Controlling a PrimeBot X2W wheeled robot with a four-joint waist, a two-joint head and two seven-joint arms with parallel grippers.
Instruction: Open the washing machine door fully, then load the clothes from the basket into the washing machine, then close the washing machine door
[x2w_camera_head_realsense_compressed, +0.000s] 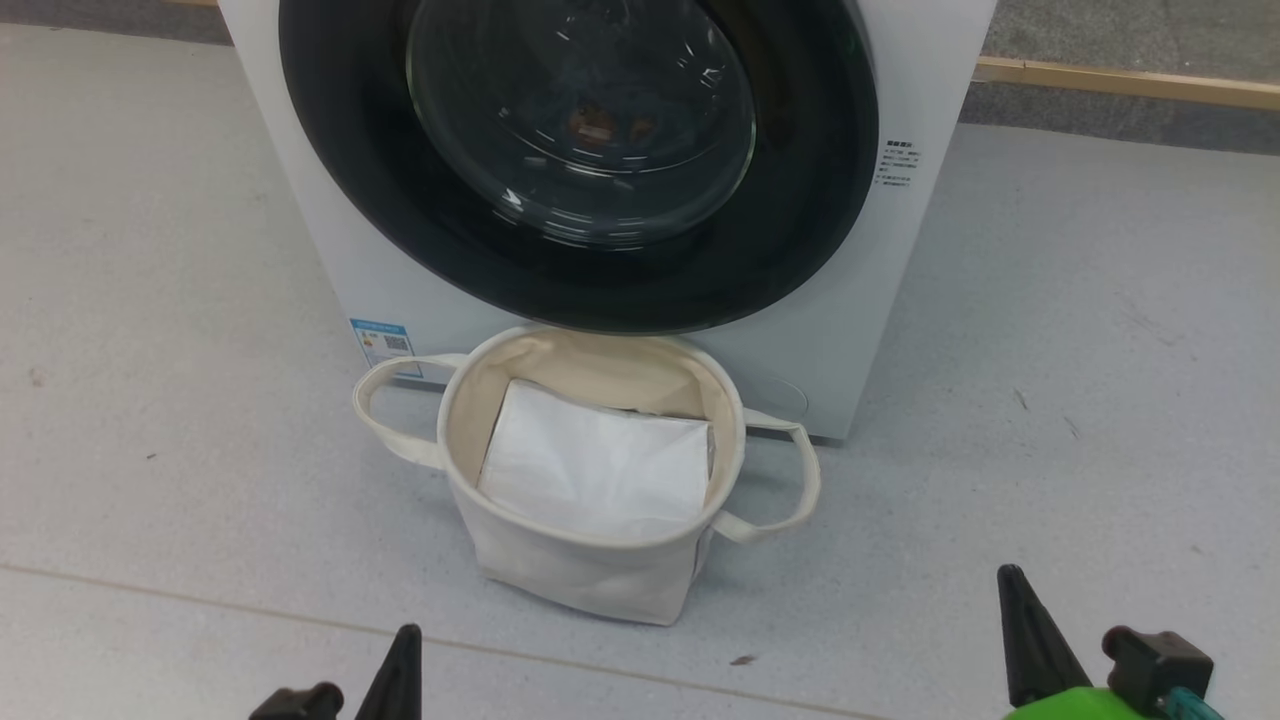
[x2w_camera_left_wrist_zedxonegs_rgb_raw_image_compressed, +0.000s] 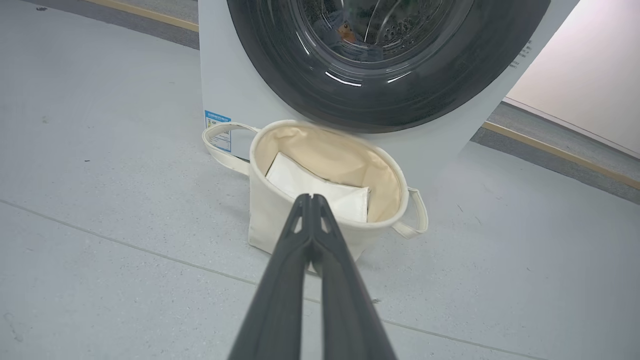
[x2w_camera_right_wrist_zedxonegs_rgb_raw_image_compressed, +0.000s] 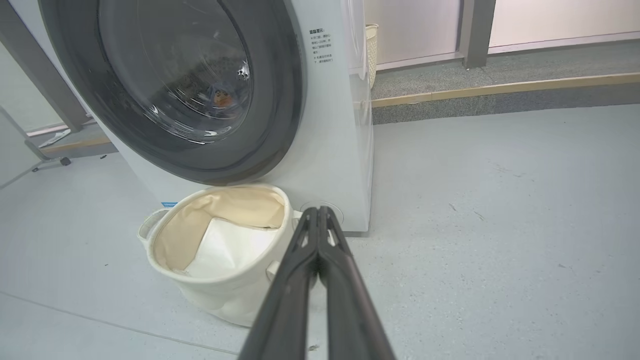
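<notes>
The white washing machine (x2w_camera_head_realsense_compressed: 870, 290) stands ahead with its washing machine door (x2w_camera_head_realsense_compressed: 800, 230) lying flat against the front, black rim and glass bowl facing me. Behind the glass a small blue and orange-brown patch of the clothes (x2w_camera_left_wrist_zedxonegs_rgb_raw_image_compressed: 345, 32) lies in the drum. On the floor just below the door sits the cream basket (x2w_camera_head_realsense_compressed: 590, 575), holding a flat white sheet (x2w_camera_head_realsense_compressed: 600, 465). My left gripper (x2w_camera_left_wrist_zedxonegs_rgb_raw_image_compressed: 310, 197) is shut with nothing in it, short of the basket's near wall. My right gripper (x2w_camera_right_wrist_zedxonegs_rgb_raw_image_compressed: 317, 210) is shut and holds nothing, to the basket's right. Both gripper tips, left (x2w_camera_head_realsense_compressed: 408, 635) and right (x2w_camera_head_realsense_compressed: 1010, 575), poke up at the bottom of the head view.
The grey floor (x2w_camera_head_realsense_compressed: 1050, 400) spreads wide on both sides of the machine. A raised kerb with a wooden strip (x2w_camera_right_wrist_zedxonegs_rgb_raw_image_compressed: 500, 87) runs behind on the right. A woven bin (x2w_camera_right_wrist_zedxonegs_rgb_raw_image_compressed: 371, 50) stands beside the machine's far side, and a wheeled stand's foot (x2w_camera_right_wrist_zedxonegs_rgb_raw_image_compressed: 62, 161) is at the left.
</notes>
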